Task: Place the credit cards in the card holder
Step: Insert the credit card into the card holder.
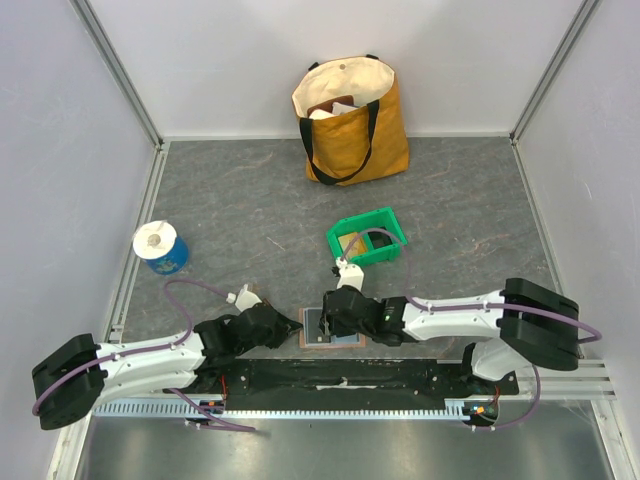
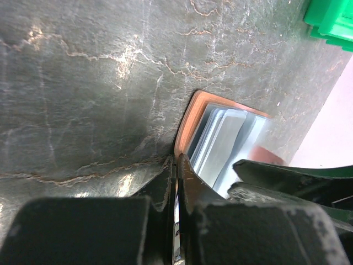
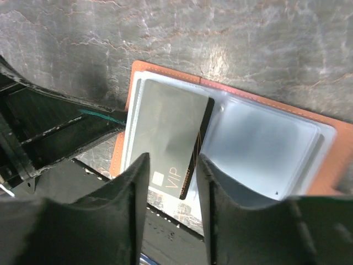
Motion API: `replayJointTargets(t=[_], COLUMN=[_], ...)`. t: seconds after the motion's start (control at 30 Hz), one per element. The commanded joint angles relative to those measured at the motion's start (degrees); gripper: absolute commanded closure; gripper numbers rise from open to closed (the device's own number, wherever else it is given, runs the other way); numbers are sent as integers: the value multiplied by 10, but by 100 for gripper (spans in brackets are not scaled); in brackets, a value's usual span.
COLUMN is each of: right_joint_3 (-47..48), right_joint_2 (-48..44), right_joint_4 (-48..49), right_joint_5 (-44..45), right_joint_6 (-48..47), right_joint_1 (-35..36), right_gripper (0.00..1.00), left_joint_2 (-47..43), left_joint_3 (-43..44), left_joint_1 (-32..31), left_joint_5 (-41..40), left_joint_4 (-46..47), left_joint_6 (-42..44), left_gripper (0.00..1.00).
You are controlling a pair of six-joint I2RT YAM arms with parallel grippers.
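The terracotta card holder [image 3: 265,102] lies open on the table, its pale blue-grey sleeves facing up, between the two arms [image 1: 313,330]. A dark grey credit card [image 3: 171,127] marked VIP lies straight on the holder's left page. My right gripper [image 3: 172,157] stands over its near end, its fingers open above the card. My left gripper [image 2: 177,160] is shut on the holder's orange rim [image 2: 190,110] at the left side. In the top view the left gripper [image 1: 292,327] is at the holder's left edge and the right gripper [image 1: 332,318] is over its middle.
A green plastic bin [image 1: 366,238] stands just behind the holder, also at the left wrist view's top right corner [image 2: 331,22]. A yellow tote bag [image 1: 350,115] leans at the back wall. A blue-and-white roll [image 1: 160,247] sits at the left.
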Motion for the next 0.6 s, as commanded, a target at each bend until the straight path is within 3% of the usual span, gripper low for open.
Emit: replayJointTargets(t=[0.0, 0.13, 0.33, 0.57], right_joint_3=[23, 20, 1, -6], right_joint_2=[-45, -45, -60, -134], right_joint_4=[-38, -85, -66, -142], right_joint_5=[66, 84, 66, 118], right_joint_6=[-6, 4, 7, -1], right_joint_1=[4, 2, 3, -27], right_gripper=[52, 52, 55, 49], left_joint_2=[-1, -10, -22, -16], left_joint_3=[-2, -3, -3, 61], left_joint_1=[-1, 0, 0, 0], left_joint_5=[-16, -21, -25, -40], left_joint_4=[-65, -76, -83, -121], left_joint_6=[7, 5, 4, 75], left_gripper=[98, 98, 98, 98])
